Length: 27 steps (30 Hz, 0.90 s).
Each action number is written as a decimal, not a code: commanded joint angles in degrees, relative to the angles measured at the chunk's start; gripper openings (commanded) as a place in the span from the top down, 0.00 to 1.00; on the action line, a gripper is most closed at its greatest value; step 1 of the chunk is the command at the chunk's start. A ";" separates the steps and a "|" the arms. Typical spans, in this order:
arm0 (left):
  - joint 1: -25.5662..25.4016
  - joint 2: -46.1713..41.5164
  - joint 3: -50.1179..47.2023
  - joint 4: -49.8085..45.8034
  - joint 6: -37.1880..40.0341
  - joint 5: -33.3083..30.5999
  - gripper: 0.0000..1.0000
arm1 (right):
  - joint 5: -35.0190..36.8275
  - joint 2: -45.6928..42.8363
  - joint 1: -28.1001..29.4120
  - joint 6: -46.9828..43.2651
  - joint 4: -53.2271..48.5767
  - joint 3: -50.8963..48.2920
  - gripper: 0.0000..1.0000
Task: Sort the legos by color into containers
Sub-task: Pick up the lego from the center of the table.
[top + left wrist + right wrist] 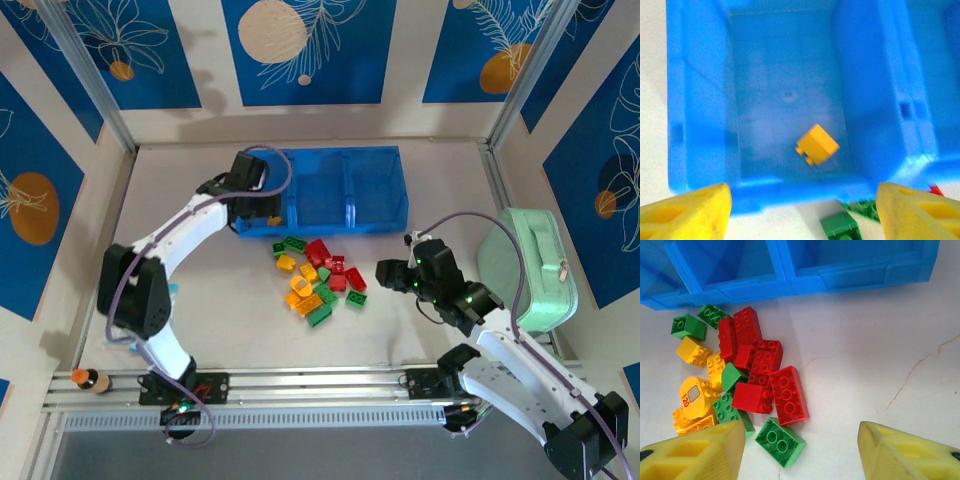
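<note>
Over the left compartment (785, 75) of the tray (345, 152) hangs the left end effector (802, 202), its fingers spread wide with nothing between them. Below it, one yellow brick (816, 145), a little blurred, sits inside that compartment near its front wall. On the bench (230, 320) just in front of the tray, the other legos (757, 365) lie in a loose heap of red, green and yellow, many touching. The right end effector (388, 272) hovers just right of the heap, fingers spread, pinching nothing. A mint case (535, 265) rests at the bench's right side.
</note>
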 commanded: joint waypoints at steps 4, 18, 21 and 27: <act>-5.56 -8.13 -11.98 2.78 -6.23 2.85 0.24 | -1.20 1.10 0.24 0.97 1.75 -0.69 0.35; -11.66 -4.88 -22.20 12.46 -12.36 8.03 0.29 | -1.77 0.43 0.68 2.31 1.28 -1.63 0.34; -11.74 -3.08 -21.58 12.53 -12.27 7.66 0.30 | -1.49 -0.20 0.68 2.33 0.91 -1.74 0.34; -11.74 -0.22 -20.33 11.75 -11.83 5.79 0.32 | -1.06 -0.85 0.68 2.22 0.45 -2.01 0.34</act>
